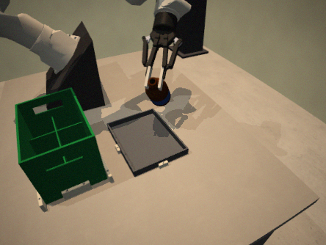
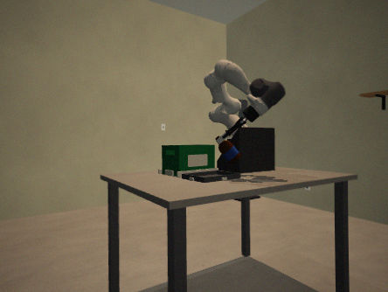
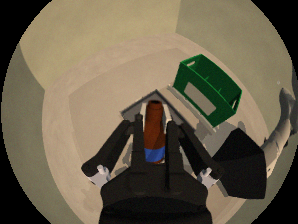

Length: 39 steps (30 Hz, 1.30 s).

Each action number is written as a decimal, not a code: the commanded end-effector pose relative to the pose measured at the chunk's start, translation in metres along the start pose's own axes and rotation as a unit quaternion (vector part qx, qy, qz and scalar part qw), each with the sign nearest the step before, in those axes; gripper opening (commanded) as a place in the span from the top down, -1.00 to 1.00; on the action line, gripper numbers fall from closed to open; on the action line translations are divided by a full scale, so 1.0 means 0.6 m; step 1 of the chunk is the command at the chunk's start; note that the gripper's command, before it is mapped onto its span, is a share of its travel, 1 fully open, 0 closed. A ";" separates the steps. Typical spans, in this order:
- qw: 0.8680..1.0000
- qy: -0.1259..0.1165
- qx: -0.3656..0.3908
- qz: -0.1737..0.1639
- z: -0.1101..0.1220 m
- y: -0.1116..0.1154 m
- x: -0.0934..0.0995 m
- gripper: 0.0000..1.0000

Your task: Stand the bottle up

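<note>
My gripper (image 1: 155, 82) (image 2: 221, 140) (image 3: 154, 137) is shut on the neck of a brown bottle (image 1: 158, 93) (image 2: 228, 149) (image 3: 154, 125) with a blue band. It holds the bottle tilted in the air, above the far side of the dark tray (image 1: 125, 129) (image 2: 205, 177). The tray's floor is bare. In the wrist view the bottle runs out between the fingers, with a corner of the tray (image 3: 166, 96) beyond it.
A green crate (image 1: 55, 143) (image 2: 188, 158) (image 3: 206, 88) with inner dividers stands left of the tray. A black block (image 1: 78, 70) (image 2: 257, 149) stands behind the crate. A black post (image 1: 192, 26) stands at the table's back edge.
</note>
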<state>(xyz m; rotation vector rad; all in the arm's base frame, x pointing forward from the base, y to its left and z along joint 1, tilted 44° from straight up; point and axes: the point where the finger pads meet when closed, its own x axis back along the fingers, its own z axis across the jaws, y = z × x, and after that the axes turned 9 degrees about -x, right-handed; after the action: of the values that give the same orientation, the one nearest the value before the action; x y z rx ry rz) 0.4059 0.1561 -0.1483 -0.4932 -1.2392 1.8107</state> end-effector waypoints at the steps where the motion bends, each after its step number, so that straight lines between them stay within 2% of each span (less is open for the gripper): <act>1: 1.000 0.000 -0.004 0.002 -0.002 -0.004 0.002 1.00; 23: 1.000 -0.001 -0.004 0.004 -0.002 -0.004 0.002 1.00; 39: 0.999 -0.006 -0.004 0.043 -0.002 -0.001 0.002 1.00</act>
<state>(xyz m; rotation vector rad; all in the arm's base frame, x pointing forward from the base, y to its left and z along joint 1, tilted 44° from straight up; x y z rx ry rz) 0.4034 0.1560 -0.1517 -0.5257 -1.2364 1.8724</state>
